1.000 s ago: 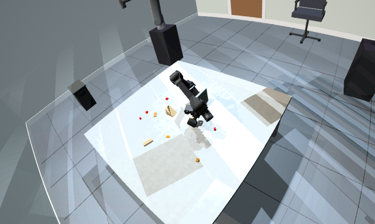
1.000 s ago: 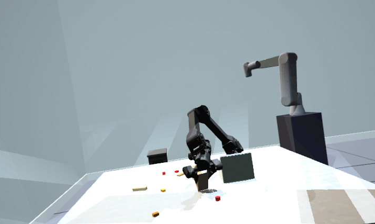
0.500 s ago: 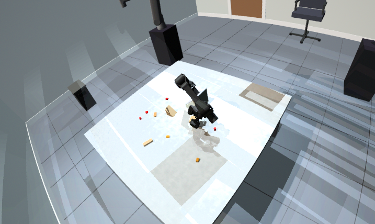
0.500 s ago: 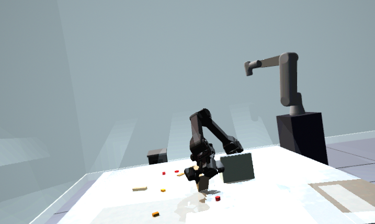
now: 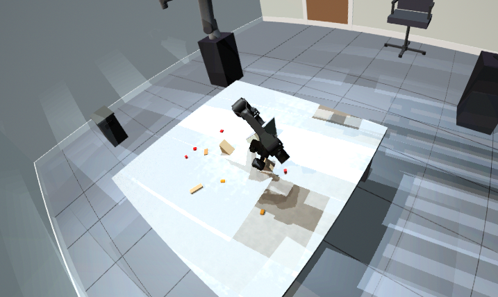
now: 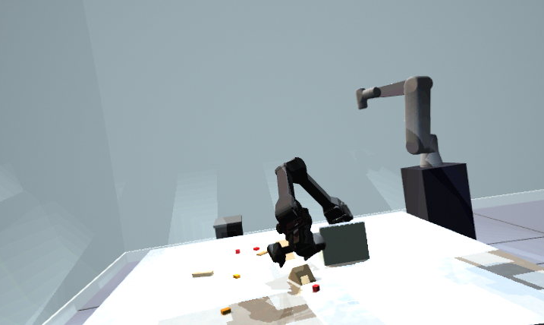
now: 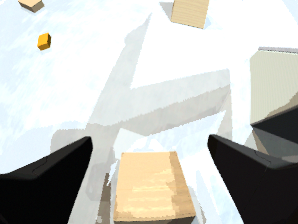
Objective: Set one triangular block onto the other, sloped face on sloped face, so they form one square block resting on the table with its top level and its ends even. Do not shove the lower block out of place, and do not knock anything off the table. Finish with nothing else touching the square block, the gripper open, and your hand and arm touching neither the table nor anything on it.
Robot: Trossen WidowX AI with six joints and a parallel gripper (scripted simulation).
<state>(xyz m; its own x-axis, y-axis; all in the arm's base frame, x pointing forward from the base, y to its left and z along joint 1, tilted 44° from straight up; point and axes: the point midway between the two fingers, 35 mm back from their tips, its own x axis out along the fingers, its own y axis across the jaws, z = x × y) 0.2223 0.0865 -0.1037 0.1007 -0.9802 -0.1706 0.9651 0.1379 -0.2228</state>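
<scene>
One tan triangular block (image 5: 269, 166) (image 6: 301, 276) (image 7: 154, 185) rests on the table below my gripper, partly hidden by the hand in the top view. The other tan triangular block (image 5: 226, 147) (image 6: 290, 256) (image 7: 190, 12) stands apart from it, farther back, with a slanted side showing in the top view; the hand partly hides it in the exterior view. My gripper (image 5: 269, 160) (image 6: 294, 262) (image 7: 151, 141) is open, its fingers wide apart and holding nothing. In the exterior view its tips are above the nearer block. In the wrist view that block lies centrally between and below the fingers.
A grey-green upright panel (image 5: 271, 127) (image 6: 344, 244) (image 7: 274, 82) stands beside the arm. A red cube (image 5: 285, 171) (image 6: 316, 288) is close to the nearer block. A thin tan bar (image 5: 196, 188) (image 6: 202, 274), orange pieces (image 5: 222, 181) (image 6: 236, 276) (image 7: 44, 41) and more red cubes (image 5: 194, 148) (image 6: 237, 250) lie around.
</scene>
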